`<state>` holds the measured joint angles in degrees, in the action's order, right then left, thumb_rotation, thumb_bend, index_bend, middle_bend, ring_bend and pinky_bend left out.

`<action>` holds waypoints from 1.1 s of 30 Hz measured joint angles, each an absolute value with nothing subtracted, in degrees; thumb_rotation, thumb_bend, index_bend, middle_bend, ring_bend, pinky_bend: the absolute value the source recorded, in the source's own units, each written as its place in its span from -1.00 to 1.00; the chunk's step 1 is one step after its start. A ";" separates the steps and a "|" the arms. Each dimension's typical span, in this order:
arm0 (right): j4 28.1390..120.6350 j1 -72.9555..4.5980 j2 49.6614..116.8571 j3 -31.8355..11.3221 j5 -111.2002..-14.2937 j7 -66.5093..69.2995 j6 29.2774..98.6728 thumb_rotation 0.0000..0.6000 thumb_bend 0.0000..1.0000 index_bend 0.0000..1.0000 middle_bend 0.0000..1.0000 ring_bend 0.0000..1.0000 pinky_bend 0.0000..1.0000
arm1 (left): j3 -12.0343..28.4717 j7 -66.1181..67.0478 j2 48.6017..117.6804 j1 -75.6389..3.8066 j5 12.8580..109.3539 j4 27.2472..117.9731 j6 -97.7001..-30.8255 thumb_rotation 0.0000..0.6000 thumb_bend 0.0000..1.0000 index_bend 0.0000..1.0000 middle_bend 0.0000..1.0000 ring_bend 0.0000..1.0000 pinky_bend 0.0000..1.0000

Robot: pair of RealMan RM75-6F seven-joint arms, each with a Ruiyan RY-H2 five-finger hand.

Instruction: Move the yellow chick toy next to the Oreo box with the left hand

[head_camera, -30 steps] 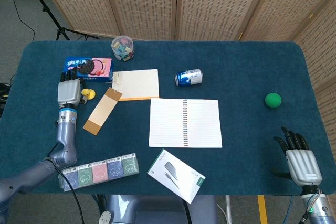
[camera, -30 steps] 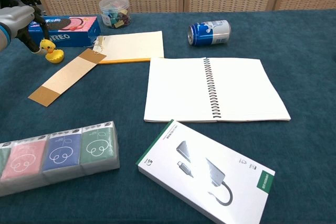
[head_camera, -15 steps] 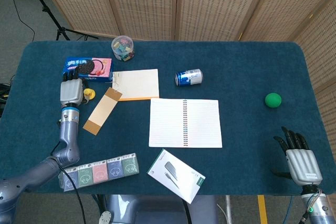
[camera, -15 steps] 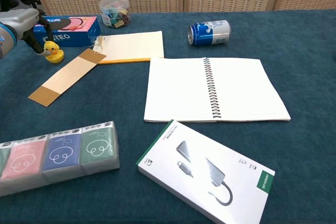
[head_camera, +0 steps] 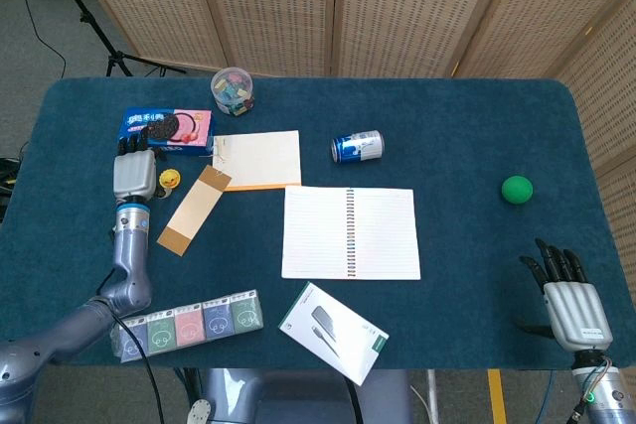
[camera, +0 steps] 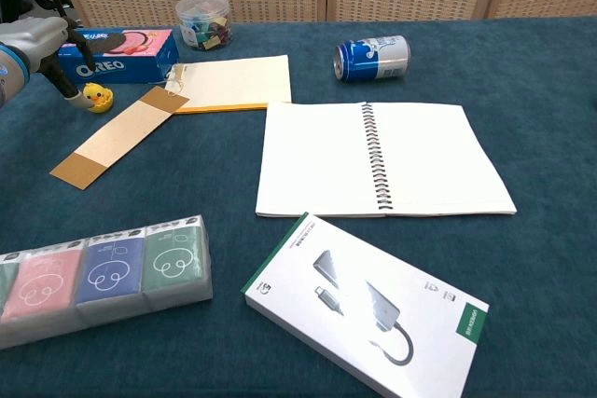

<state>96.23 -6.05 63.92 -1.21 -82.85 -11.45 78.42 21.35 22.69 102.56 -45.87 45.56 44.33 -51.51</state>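
I am seeing one chick toy (camera: 94, 95), one cookie box (camera: 117, 54), one tub of clips (head_camera: 233, 89), one can (head_camera: 357, 146), one open notebook (head_camera: 349, 232), one yellow pad (head_camera: 258, 160), one brown card strip (head_camera: 194, 210), one green ball (head_camera: 516, 189), one white adapter box (camera: 367, 310), and one tissue multipack (camera: 98, 278) showing five packets.

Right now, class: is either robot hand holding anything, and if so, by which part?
The left hand is beside the yellow chick toy, but does not grip it. The right hand holds nothing, fingers apart.
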 measured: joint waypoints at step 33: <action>96.46 -5.84 63.39 -1.95 -81.62 -10.51 78.81 1.00 -1.00 -0.67 -1.00 -1.00 -0.93 | 1.00 22.97 74.93 -16.81 70.53 94.54 -84.22 1.00 -0.80 -0.99 -1.00 -1.00 -1.00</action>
<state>96.46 -5.84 63.39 -1.95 -81.62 -10.51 78.81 1.00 22.97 74.93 -16.81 70.53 94.54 -84.22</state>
